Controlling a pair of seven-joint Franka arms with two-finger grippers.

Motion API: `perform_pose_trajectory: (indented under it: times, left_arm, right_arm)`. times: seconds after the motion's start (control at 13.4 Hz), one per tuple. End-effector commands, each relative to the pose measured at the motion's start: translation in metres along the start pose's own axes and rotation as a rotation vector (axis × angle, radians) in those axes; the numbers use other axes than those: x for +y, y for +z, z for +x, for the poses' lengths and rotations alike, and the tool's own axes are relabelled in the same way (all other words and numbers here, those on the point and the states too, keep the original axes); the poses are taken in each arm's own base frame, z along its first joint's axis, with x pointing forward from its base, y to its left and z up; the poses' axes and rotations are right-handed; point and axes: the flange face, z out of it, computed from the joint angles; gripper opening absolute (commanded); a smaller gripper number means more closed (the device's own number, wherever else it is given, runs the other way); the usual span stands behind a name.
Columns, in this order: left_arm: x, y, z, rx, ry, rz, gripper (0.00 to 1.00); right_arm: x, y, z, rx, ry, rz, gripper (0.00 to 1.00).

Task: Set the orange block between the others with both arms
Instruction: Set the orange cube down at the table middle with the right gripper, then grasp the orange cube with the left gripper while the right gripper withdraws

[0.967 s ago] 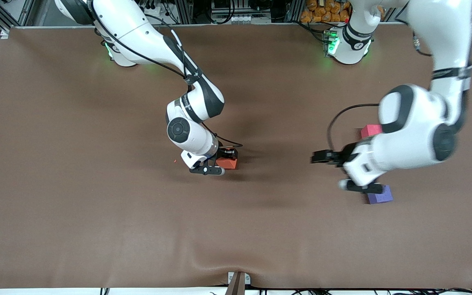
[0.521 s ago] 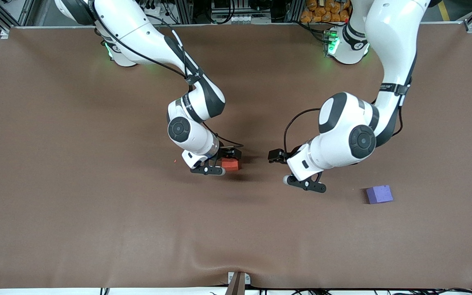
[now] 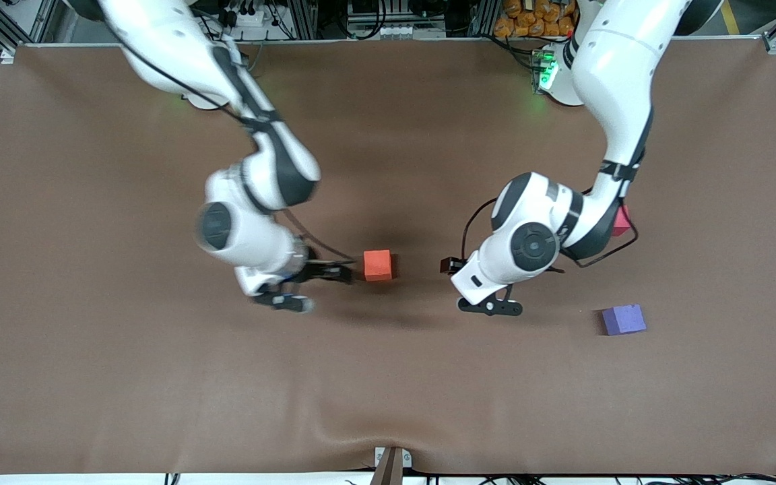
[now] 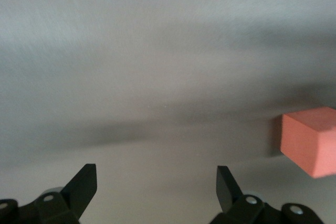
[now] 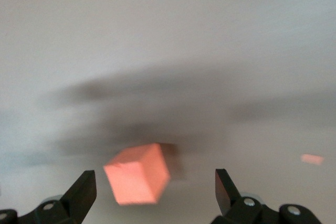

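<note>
Front view: the right gripper [image 3: 310, 287] is seen with fingers spread and empty, just beside the orange block [image 3: 378, 265], which sits free on the brown table [image 3: 91, 370] at the gripper's two o'clock. The left gripper [image 3: 472, 286] — also spread, nothing held — is placed between that block and the purple cube [image 3: 624, 319]. A pink-red cube [image 3: 622, 221] is partly hidden by the left arm [image 3: 613, 101].
</note>
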Motion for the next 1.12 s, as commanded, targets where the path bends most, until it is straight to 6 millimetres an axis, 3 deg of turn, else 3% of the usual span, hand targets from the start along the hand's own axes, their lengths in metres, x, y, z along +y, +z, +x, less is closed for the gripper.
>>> perform_pose_trajectory:
  times: [0.0, 0.22, 0.37, 0.45, 0.52, 0.74, 1.04]
  left_arm:
    - [0.034, 0.012, -0.013, 0.006, -0.069, 0.03, 1.0]
    - [0.067, 0.008, -0.029, 0.024, -0.108, 0.024, 1.0]
    - [0.107, 0.0, -0.04, 0.076, -0.104, -0.013, 1.0]
    - [0.128, 0.01, -0.049, 0.105, -0.088, -0.032, 1.0]
    - [0.145, 0.024, -0.055, 0.134, -0.097, -0.052, 1.0]
    - [0.169, 0.065, -0.059, 0.197, -0.118, -0.112, 1.0]
    - [0.178, 0.085, -0.056, 0.276, -0.101, -0.117, 1.0]
  right_arm:
    - [0.053, -0.082, 0.01, -0.018, 0.031, -0.071, 1.0]
    - [0.117, -0.147, 0.03, -0.014, 0.114, -0.09, 1.0]
    - [0.148, -0.187, 0.031, 0.021, 0.129, -0.154, 1.0]
    - [0.16, -0.2, 0.029, 0.03, 0.123, -0.21, 1.0]
    - [0.162, -0.208, 0.024, 0.03, 0.109, -0.251, 1.0]
    - [0.181, -0.254, 0.015, 0.067, 0.129, -0.264, 1.0]
    - [0.196, -0.307, 0.005, 0.077, 0.103, -0.328, 1.0]
